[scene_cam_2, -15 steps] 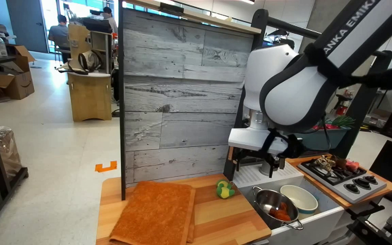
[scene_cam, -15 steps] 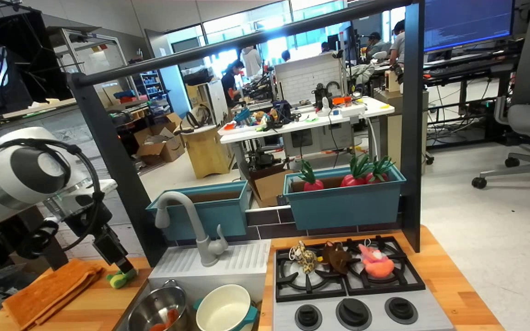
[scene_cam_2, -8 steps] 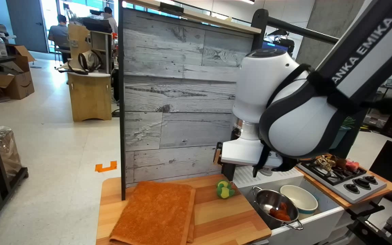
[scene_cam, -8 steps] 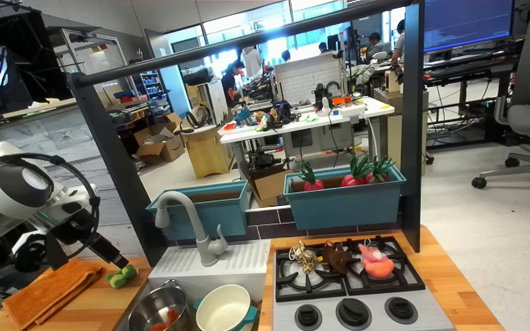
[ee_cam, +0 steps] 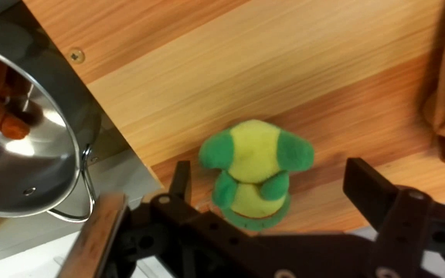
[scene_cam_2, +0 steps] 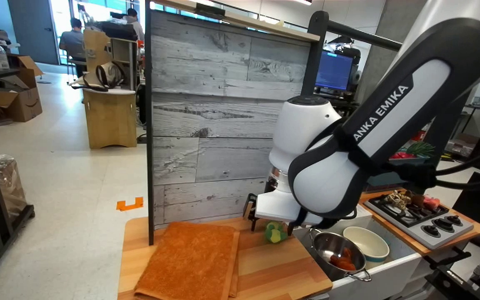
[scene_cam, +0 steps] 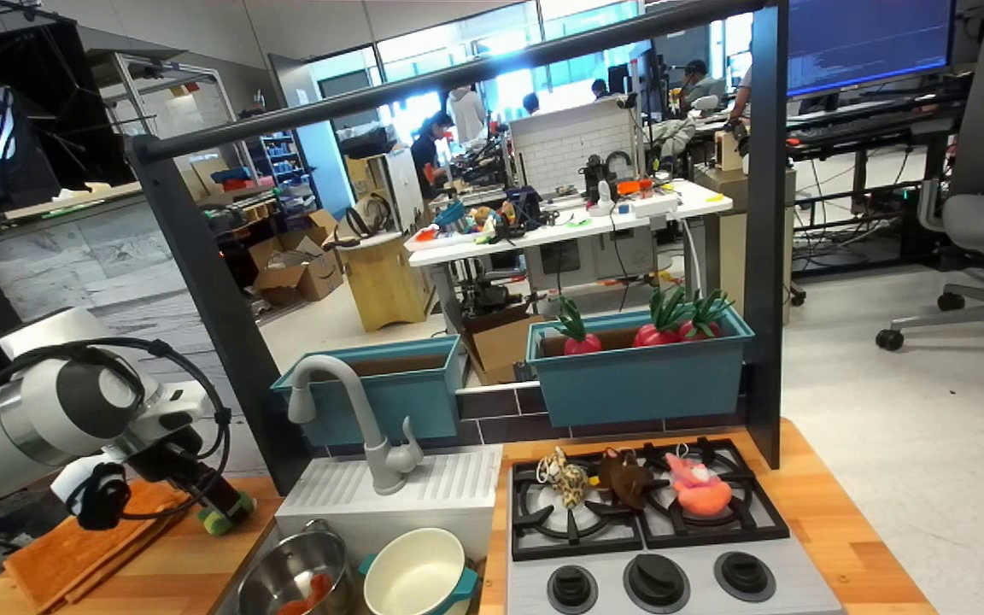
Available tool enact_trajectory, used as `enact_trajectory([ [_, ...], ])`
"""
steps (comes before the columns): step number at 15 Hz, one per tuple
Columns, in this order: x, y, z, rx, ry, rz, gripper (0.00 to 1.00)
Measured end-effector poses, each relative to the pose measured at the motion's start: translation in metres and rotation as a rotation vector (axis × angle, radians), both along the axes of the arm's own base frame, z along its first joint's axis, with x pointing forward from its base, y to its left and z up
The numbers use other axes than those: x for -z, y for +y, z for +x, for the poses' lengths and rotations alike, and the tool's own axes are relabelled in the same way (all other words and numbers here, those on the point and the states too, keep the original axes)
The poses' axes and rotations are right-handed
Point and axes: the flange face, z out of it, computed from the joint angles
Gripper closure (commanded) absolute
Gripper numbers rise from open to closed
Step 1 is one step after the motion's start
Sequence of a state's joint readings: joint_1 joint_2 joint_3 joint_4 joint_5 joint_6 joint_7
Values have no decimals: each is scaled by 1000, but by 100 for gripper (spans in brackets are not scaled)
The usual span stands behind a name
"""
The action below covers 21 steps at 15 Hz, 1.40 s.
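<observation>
1. The fingers are released: spread apart, grasping nothing, one to each side of the green-and-yellow plush toy.
2. The plush toy lies on the wooden surface, near the corner where the back edge meets the edge beside the sink.
3. Even out the gaps. In the wrist view the plush toy sits closer to the one on the sink side, so a slight shift toward that edge would centre it.
4. Mind the depth. How high the tips hang above the surface is hard to judge from these angles; a slow descent, stopping just short of the wood, is the safer way.
5. Aim for the narrowing between the plush toy's two rounded parts. Plush should give, so a gentle, even squeeze ought to hold without popping it out.
6. Keep off the neighbours: the metal pot stands in the sink just past the near edge, and the panel rises along the back edge. The orange towel, over toward the edge opposite the sink, leaves more room.
</observation>
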<state>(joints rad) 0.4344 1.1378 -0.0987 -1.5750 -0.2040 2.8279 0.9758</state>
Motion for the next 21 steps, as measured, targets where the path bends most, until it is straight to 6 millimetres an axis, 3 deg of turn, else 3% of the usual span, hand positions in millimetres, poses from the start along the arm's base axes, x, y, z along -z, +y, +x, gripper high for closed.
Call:
enact_trajectory([
  [1, 0, -1, 0, 8, 2, 0, 0],
  [2, 1, -3, 0, 16, 5, -2, 25],
  [3, 3, -4, -1, 22, 6, -5, 26],
  [6, 9, -8, -3, 32, 14, -9, 51],
  [12, 4, -9, 0, 26, 11, -5, 93],
  [14, 3, -12, 0, 25, 17, -12, 99],
  [18, -1, -15, -9, 30, 108, -63, 97],
  [21, -26, -23, -26, 77, 218, -187, 97],
])
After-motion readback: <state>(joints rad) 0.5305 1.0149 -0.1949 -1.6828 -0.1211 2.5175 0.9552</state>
